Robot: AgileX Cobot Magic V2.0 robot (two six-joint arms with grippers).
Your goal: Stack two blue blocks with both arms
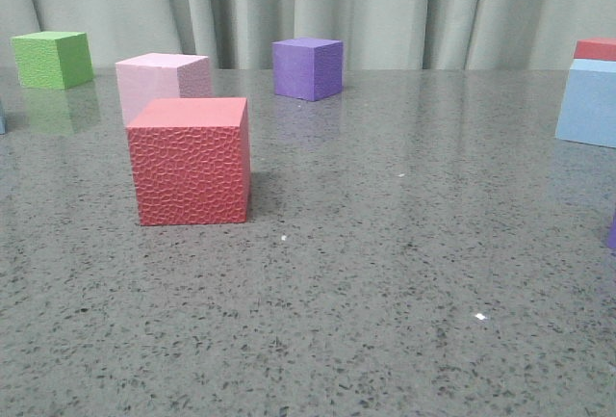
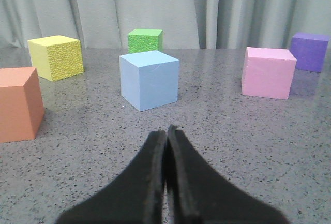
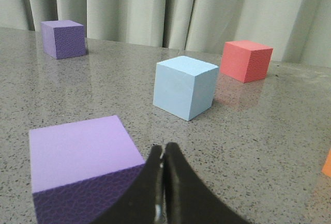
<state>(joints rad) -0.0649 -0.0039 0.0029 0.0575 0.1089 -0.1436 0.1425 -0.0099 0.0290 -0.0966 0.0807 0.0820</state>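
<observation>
There are 2 blue blocks, the first blue block (image 2: 149,79) and the second blue block (image 3: 184,86), and 2 red cubes, the near red cube (image 1: 191,162) and the far red cube (image 1: 597,48). Purple cubes also number 2: the dark purple cube (image 3: 63,39) and the lighter purple cube (image 3: 83,167). The green cube (image 2: 145,40), pink cube (image 2: 268,72) and yellow cube count 1 each, and there are 2 orange cubes.

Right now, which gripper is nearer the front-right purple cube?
Right. The right gripper sits close beside the purple cube; the left gripper has that cube out of its view.
</observation>
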